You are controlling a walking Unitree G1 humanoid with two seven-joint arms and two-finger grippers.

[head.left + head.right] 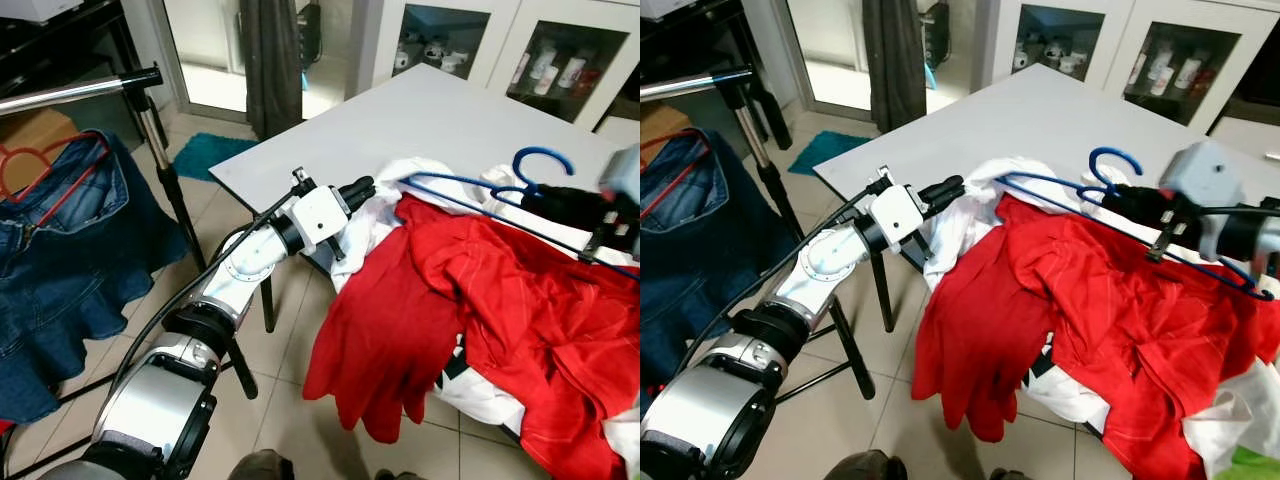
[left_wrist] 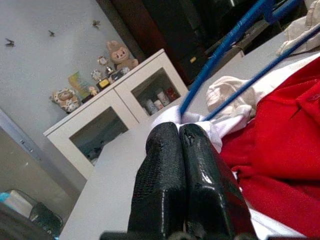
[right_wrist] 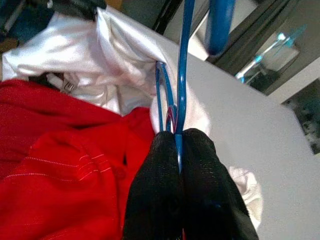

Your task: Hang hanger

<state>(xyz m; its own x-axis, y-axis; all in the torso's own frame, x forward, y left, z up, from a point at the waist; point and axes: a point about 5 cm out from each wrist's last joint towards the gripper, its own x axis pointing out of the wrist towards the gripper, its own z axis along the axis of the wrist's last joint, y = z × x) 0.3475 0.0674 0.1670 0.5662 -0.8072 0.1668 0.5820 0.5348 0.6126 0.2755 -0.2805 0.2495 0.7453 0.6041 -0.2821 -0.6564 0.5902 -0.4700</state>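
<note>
A blue wire hanger point(image 1: 541, 160) lies over a heap of clothes on the grey table point(image 1: 430, 115), hook pointing up. My right gripper point(image 1: 1118, 200) is shut on its wire just below the hook; in the right wrist view the fingers point(image 3: 155, 170) pinch the blue wire point(image 3: 181, 75). A red shirt point(image 1: 440, 300) spills over the table's front edge, on top of a white garment point(image 1: 372, 222). My left gripper point(image 1: 360, 188) is shut on the white cloth, its tips point(image 2: 180, 132) next to the hanger's left end point(image 2: 220, 55).
At the left stands a metal clothes rail point(image 1: 70, 92), with a denim skirt point(image 1: 70, 250) hanging on a red hanger point(image 1: 45, 155). A teal mat point(image 1: 205, 152) lies on the tiled floor. White glass-door cabinets point(image 1: 560, 60) stand behind the table.
</note>
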